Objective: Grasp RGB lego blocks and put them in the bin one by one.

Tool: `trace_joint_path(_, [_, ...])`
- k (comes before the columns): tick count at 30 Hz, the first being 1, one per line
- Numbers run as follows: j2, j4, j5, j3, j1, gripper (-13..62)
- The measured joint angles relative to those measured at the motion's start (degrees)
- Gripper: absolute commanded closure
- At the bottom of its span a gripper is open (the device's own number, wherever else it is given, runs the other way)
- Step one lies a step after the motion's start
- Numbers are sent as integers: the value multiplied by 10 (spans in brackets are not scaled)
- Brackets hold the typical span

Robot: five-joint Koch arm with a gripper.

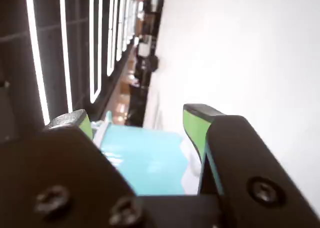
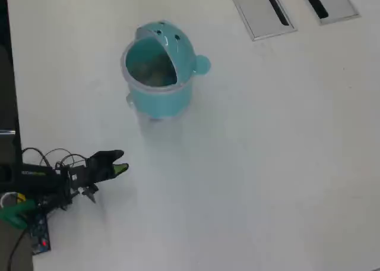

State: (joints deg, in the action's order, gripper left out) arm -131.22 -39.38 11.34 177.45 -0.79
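The hand (image 2: 120, 166) is sitting low at the left of the overhead view, pulled in near the arm's base, and the wrist view is showing its two green-padded jaws standing well apart with nothing between them — spread wide and carrying no block. Through that gap the teal bin (image 1: 150, 158) is showing ahead, so the hand is pointing toward it from a distance.

In the overhead view the bin (image 2: 157, 95) is standing upright on the white tabletop (image 2: 267, 164), hood lid tipped back, round knob sticking out to the right, its mouth open to the camera. Something pale and mottled is lying in the bottom, but it is too blurred to say whether those are blocks or how many.

And here is the telling part: no red, yellow-green or blue cube is showing anywhere on the tabletop in either view. The grey slotted panels (image 2: 261, 9) are lying at the top right, well apart from the bin.

My read: the sorting is looking finished or very nearly so, the arm moving with nothing left in sight to pick. If a block is remaining, it is lying outside these views.
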Motion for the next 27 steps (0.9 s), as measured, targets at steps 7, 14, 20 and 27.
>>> trace_joint_path(7, [0,112,-2,-1,4,152])
trace_joint_path(14, [0,206,-1,0,3,152])
trace_joint_path(20, [0,272,-1,-1,6,153])
trace_joint_path(27, [0,317,-11,0,2,154])
